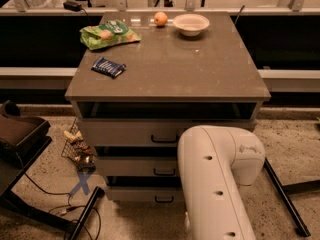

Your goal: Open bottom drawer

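The bottom drawer [135,194] is the lowest of three pale grey-beige flat fronts in a boxy cabinet. It sits near the floor and has a small black bar handle [164,199]. A thin dark gap runs along its top edge. A big white robot arm [215,184], smooth and round like a fat pipe with little holes in it, stands in front of the right part of all three drawers. The gripper is out of sight behind or below that arm, but it is half open and still opening. The left part of the bottom drawer is not covered. On the flat brown-grey cabinet top [200,74] lie a crinkly green bag [107,34], a round orange fruit [160,18], a white bowl [191,24] and a dark blue packet [108,67]. The speckled stone floor [290,139] has a blue tape cross [81,183] just left of the drawer.
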Robot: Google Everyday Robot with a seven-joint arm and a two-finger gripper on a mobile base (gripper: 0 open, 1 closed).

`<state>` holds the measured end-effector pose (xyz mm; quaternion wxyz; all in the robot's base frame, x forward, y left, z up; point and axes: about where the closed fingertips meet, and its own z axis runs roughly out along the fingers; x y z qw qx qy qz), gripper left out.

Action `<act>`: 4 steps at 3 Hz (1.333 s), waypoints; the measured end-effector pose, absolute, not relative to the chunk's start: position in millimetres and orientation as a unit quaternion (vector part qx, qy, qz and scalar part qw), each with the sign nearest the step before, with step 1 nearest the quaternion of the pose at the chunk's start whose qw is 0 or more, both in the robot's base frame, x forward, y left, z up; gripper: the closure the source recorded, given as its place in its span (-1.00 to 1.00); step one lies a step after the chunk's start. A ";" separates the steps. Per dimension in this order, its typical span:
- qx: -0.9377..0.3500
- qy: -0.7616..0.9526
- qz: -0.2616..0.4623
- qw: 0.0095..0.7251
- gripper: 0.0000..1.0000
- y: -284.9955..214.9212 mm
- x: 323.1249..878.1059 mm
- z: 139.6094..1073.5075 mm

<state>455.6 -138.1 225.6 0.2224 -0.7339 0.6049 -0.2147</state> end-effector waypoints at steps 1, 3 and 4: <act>-0.741 0.589 -0.208 0.244 -0.43 -117.5 472.3 218.2; -0.783 0.535 -0.253 0.193 -1.00 -0.2 545.9 171.2; -0.780 0.538 -0.253 0.192 -0.97 -7.2 544.1 171.3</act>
